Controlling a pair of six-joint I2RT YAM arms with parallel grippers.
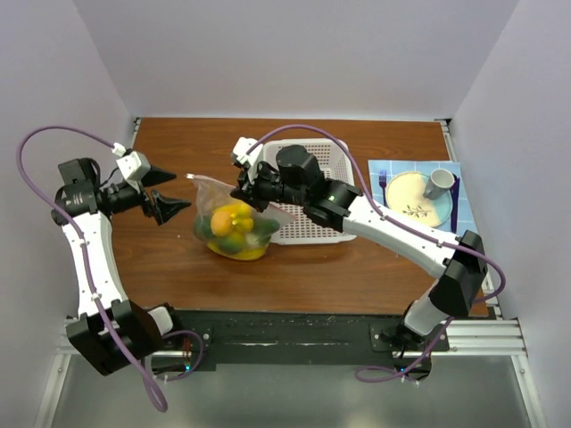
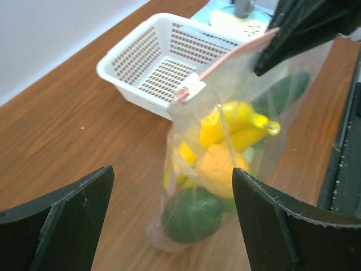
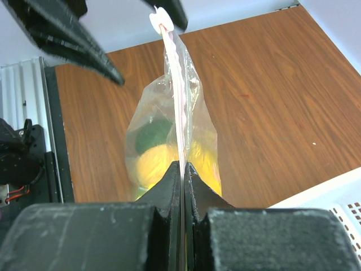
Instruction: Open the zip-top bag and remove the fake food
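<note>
The clear zip-top bag (image 1: 234, 227) stands on the brown table, full of fake food (image 1: 234, 221): yellow, orange and green pieces. My right gripper (image 1: 243, 189) is shut on the bag's pink zip strip (image 3: 181, 121) near its middle and holds the top edge up. In the right wrist view the strip runs straight out from between the jaws (image 3: 183, 165) to a white slider (image 3: 161, 18). My left gripper (image 1: 178, 205) is open, just left of the bag's free top corner. In the left wrist view the bag (image 2: 225, 164) and slider (image 2: 192, 86) lie ahead between the open fingers.
A white perforated basket (image 1: 308, 234) stands to the right of the bag, partly under my right arm. A cream plate (image 1: 412, 198) with a grey mug (image 1: 438, 182) sits on a blue mat at the far right. Walls close the table at back and sides.
</note>
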